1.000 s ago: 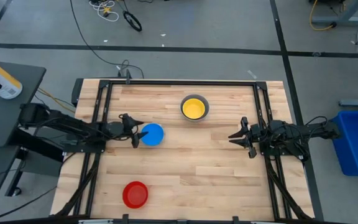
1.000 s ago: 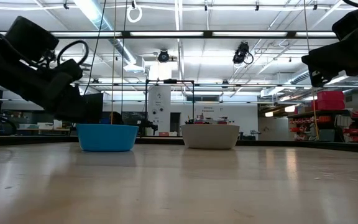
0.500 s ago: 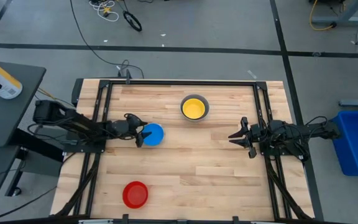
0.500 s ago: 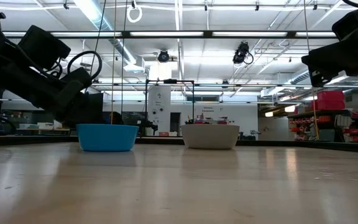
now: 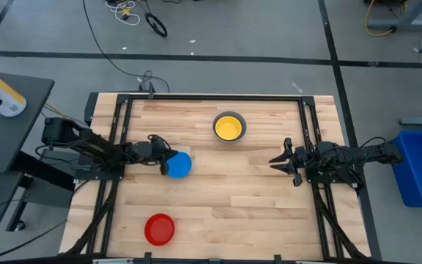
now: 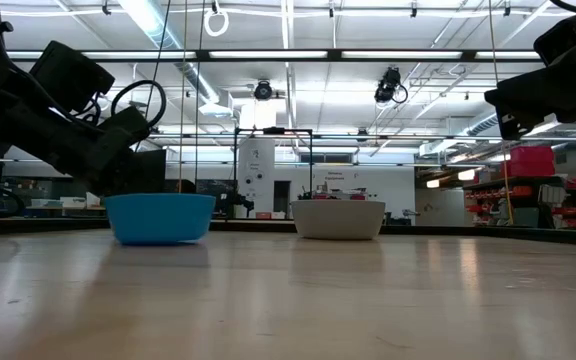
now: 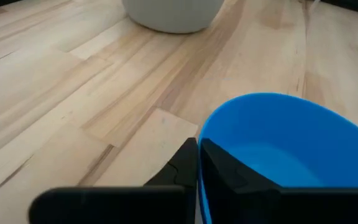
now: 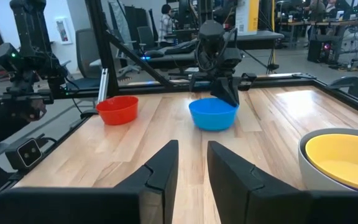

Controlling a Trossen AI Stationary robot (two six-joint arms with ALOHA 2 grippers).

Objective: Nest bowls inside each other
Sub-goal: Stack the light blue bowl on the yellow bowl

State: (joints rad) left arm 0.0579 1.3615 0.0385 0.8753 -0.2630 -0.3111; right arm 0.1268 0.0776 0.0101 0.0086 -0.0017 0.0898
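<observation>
Left gripper [image 5: 161, 158] jaws clamped on the blue bowl [image 5: 179, 164] rim, plain in the wrist view only. Right gripper [image 5: 279, 159] jaws slightly parted, empty. Beyond, yellow bowl [image 5: 228, 127] nested in grey bowl [image 6: 339, 218]; red bowl [image 5: 159, 229] aside. Wooden tabletop [image 5: 240, 198], workshop behind.

two matte black jointed arms trailing looped black cables, with angular dark fingers.

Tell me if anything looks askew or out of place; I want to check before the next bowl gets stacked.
One thing: the blue bowl sits level, but the left gripper is shut on its rim. The yellow bowl nested in the grey bowl and the red bowl sit level. Nothing spilled or damaged.
</observation>
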